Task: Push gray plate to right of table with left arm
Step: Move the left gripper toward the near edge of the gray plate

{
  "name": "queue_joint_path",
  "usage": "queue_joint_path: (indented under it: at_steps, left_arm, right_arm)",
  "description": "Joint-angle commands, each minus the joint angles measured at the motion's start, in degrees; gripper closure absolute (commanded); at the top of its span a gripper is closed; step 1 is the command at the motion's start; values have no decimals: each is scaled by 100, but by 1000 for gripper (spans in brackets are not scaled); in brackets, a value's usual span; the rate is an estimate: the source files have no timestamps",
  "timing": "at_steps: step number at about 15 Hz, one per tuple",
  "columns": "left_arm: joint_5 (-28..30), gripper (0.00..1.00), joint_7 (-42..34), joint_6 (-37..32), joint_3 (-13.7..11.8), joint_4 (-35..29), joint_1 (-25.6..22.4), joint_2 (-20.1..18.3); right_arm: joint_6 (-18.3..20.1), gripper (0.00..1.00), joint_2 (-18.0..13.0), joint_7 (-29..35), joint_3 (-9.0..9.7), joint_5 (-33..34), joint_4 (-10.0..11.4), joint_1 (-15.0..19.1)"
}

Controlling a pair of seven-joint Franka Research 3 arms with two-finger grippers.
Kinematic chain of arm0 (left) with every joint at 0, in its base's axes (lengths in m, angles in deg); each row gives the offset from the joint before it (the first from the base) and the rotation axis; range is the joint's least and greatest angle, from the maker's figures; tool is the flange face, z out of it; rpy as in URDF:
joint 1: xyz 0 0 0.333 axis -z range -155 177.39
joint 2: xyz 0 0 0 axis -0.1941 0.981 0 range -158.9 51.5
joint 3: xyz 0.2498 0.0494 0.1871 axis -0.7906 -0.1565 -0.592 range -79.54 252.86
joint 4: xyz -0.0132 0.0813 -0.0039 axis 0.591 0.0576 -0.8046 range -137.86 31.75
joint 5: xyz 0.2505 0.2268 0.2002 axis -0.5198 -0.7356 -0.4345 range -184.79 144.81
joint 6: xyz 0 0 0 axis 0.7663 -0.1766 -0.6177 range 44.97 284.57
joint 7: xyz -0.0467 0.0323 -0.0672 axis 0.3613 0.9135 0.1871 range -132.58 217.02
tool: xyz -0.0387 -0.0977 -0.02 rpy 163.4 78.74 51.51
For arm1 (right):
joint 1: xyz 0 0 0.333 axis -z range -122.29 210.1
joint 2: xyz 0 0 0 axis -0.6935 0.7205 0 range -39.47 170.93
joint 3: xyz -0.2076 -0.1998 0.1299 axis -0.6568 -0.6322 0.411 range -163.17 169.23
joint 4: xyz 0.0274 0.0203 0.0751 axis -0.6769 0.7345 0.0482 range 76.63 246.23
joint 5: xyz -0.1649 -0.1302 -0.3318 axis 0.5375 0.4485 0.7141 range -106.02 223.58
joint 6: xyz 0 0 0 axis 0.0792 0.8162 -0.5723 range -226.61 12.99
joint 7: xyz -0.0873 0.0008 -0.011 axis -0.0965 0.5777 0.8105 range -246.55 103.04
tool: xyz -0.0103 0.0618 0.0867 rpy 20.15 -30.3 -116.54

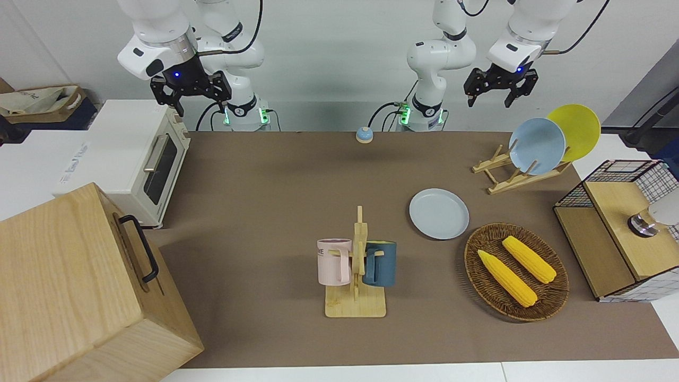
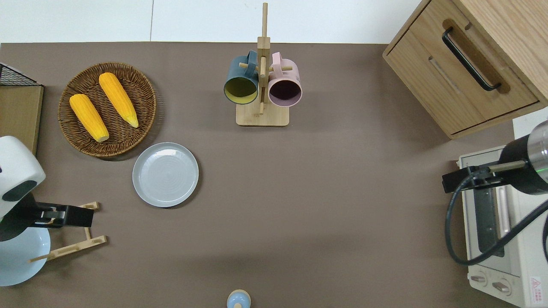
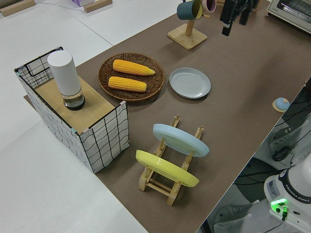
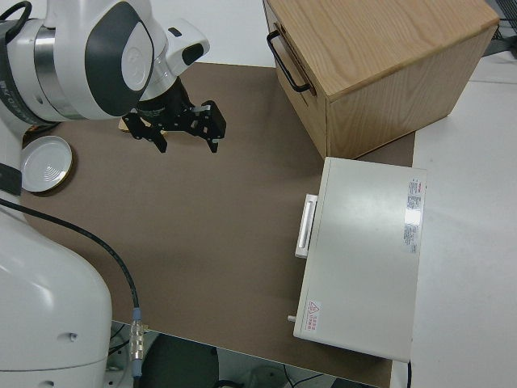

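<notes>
On counter (image 1: 276, 175), gray plate (image 1: 438, 214) flat, empty, just beside wicker basket (image 1: 516, 271) holding two corn cobs (image 1: 517, 269). Pink mug (image 1: 334, 261) on rack reads "ME". Left hand (image 1: 500, 93) raised beside plate rack (image 1: 509, 172), fingers apart. Right arm parked.

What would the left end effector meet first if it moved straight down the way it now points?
Probably the bare counter between the plate rack and the gray plate: the open left end effector hangs beside the rack, only appearing over it in the overhead view. Height is unclear, so this is a judgement.
</notes>
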Motion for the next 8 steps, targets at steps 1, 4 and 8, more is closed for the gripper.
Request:
queue_joint_path:
  at_steps: [1, 4, 8]
  left_arm:
    - [82, 5, -7, 313, 6, -335, -22, -32]
    - [82, 5, -77, 656, 6, -634, -22, -41]
    - [82, 5, -104, 1253, 6, -1161, 4, -76]
  right_arm:
    - [89, 17, -14, 75, 92, -25, -53, 115]
    - [89, 17, -14, 75, 92, -25, -53, 115]
    - [89, 17, -14, 75, 92, -25, -53, 115]
